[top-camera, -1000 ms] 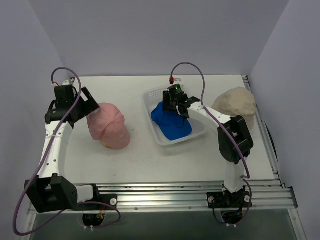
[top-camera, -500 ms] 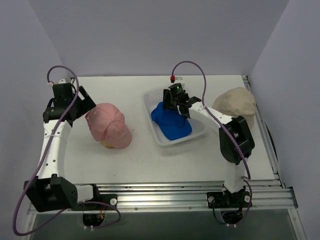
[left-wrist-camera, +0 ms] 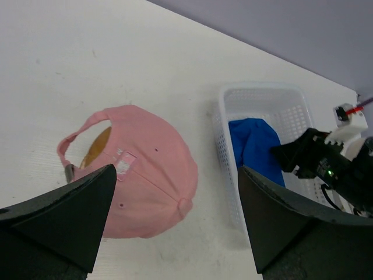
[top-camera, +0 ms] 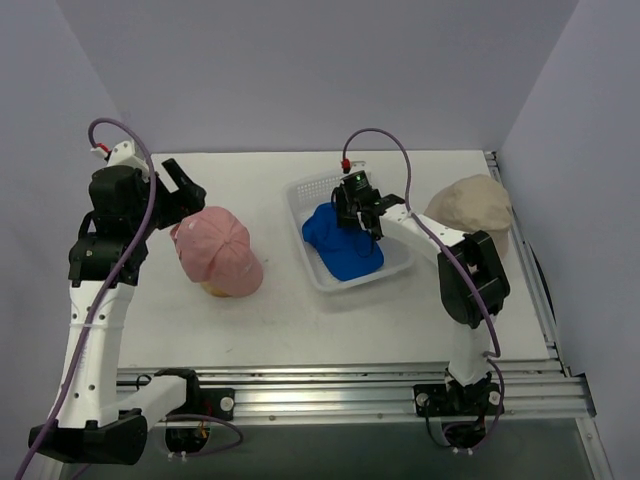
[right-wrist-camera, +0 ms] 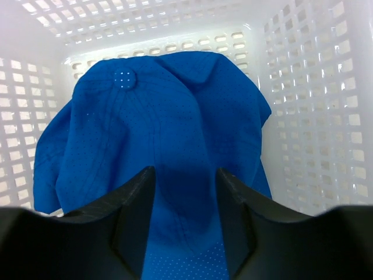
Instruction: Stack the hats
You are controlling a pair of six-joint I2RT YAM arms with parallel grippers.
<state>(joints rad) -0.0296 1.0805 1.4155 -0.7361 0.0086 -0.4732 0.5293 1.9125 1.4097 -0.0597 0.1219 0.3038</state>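
Observation:
A pink baseball cap (top-camera: pixel 222 252) lies over an orange-brown dome on the left of the table; it also shows in the left wrist view (left-wrist-camera: pixel 145 175). My left gripper (top-camera: pixel 188 205) is open and empty, held above the cap's back edge (left-wrist-camera: pixel 176 172). A bright blue cap (top-camera: pixel 345 245) lies in the white lattice basket (top-camera: pixel 310 190). My right gripper (top-camera: pixel 358 215) is low over it, jaws open, straddling a fold of the blue cap (right-wrist-camera: pixel 169 116) in the right wrist view (right-wrist-camera: pixel 185 175). A beige hat (top-camera: pixel 470 205) sits at the back right. No whitish hat is in view.
The orange-brown dome (left-wrist-camera: pixel 96 146) peeks out through the pink cap's back opening. The basket walls (right-wrist-camera: pixel 303 87) closely surround my right gripper. A raised metal rail (top-camera: pixel 380 380) runs along the table's near edge. Purple walls enclose the table.
My left gripper has drawn back and risen from the pink cap, which stays on the dome, shifted slightly. My right gripper has stayed over the blue cap, edging slightly right.

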